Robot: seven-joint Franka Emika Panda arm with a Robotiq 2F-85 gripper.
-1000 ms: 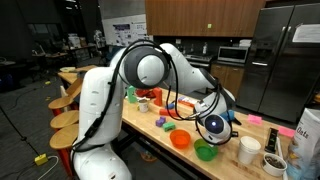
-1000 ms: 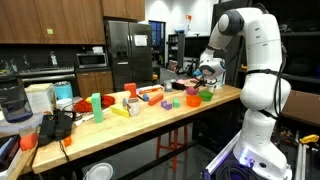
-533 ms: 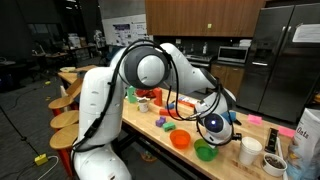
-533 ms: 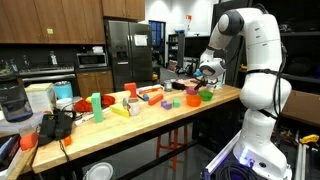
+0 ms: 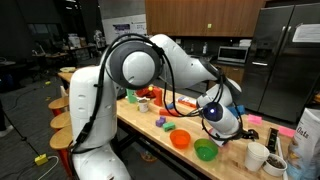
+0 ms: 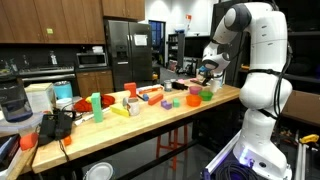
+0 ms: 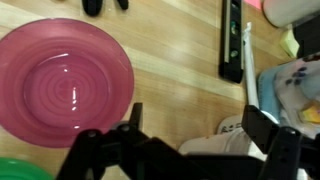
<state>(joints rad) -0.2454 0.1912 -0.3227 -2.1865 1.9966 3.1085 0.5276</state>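
The gripper [image 7: 192, 112] hangs over the table [image 7: 170, 40], jaws wide apart and empty. A white cup [image 7: 235, 128] sits under them, right of the pink bowl [image 7: 65, 85]. Farther off, also right of the bowl, lies a black bar [image 7: 232, 40]. It seems between grips; a grasp would need a descent centred on the cup.

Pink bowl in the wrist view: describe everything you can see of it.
The pink bowl is round, shallow and glossy. It looks like translucent plastic, with faint rings across its bottom. It stands upright and empty on the wooden table. A green bowl lies close to its lower edge; whether they touch I cannot tell. The open claw is beside it, not gripping it.
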